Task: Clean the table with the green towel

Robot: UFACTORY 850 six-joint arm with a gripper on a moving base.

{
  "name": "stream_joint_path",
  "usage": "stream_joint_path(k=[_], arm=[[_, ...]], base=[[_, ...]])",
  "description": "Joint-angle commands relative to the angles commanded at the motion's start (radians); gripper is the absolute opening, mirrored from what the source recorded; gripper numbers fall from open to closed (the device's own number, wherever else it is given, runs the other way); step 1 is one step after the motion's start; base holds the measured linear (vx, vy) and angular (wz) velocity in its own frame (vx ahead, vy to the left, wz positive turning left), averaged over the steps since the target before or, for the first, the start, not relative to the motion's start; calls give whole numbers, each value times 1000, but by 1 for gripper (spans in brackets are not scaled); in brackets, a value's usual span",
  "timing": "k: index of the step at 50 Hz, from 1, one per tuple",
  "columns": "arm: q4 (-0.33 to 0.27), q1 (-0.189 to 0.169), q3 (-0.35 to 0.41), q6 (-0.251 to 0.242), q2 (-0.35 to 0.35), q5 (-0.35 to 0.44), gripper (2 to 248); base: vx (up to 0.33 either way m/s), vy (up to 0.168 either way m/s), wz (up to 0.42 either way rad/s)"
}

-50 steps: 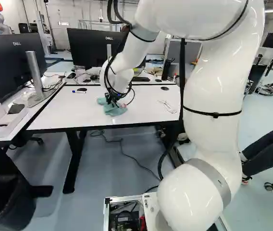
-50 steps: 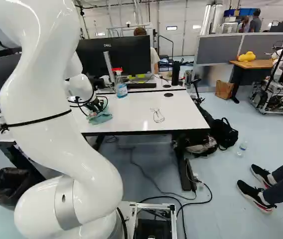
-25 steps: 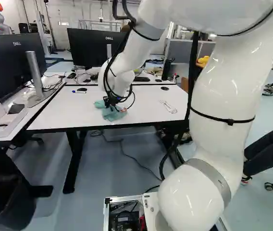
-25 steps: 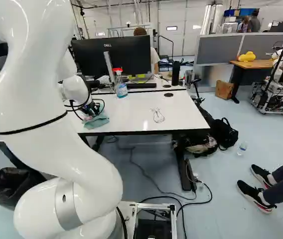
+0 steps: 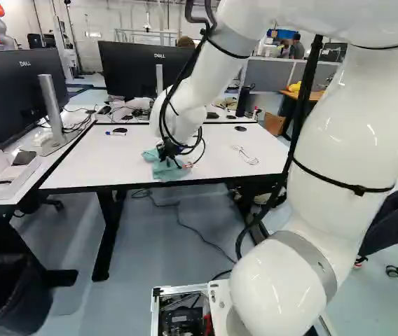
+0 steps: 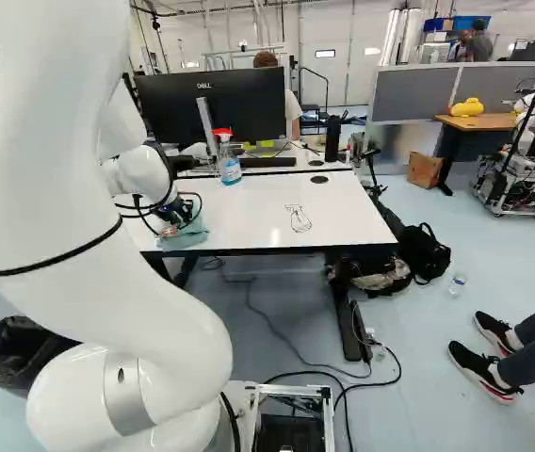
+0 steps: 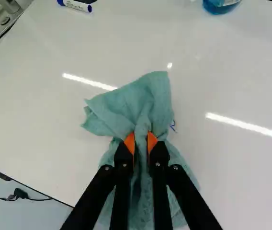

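My gripper [image 5: 167, 150] is low over the white table [image 5: 80, 168], at the near side of its top in the left base view. In the wrist view the gripper [image 7: 142, 143] is shut on the green towel [image 7: 148, 98], a fold of it pinched between the orange pads. The towel lies bunched on the tabletop, spreading ahead of the fingers and under them. A small blue pen mark [image 7: 173, 125] shows right beside the towel's edge. Another drawn mark [image 6: 298, 218] stands on the table's right part in the right base view.
A blue-capped marker [image 7: 76, 5] and a spray bottle [image 6: 230, 162] stand or lie toward the table's far side. Monitors [image 5: 132, 68] rise behind and at the left. A black bin [image 5: 10, 294] is at the left base view's lower left. Another robot [image 6: 531, 160] is at the far right.
The arm has shifted over the table, its upper links moving right in the left base view and left in the right one. The gripper and the held towel have moved slightly nearer the table's front edge.
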Motion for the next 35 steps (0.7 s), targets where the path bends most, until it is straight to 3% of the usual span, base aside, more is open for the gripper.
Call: stream_joint_path(k=[16, 35], arm=[[0, -59, 8, 0, 7, 0, 50], [0, -109, -57, 0, -51, 0, 50]], base=[[0, 0, 0], [0, 0, 0]])
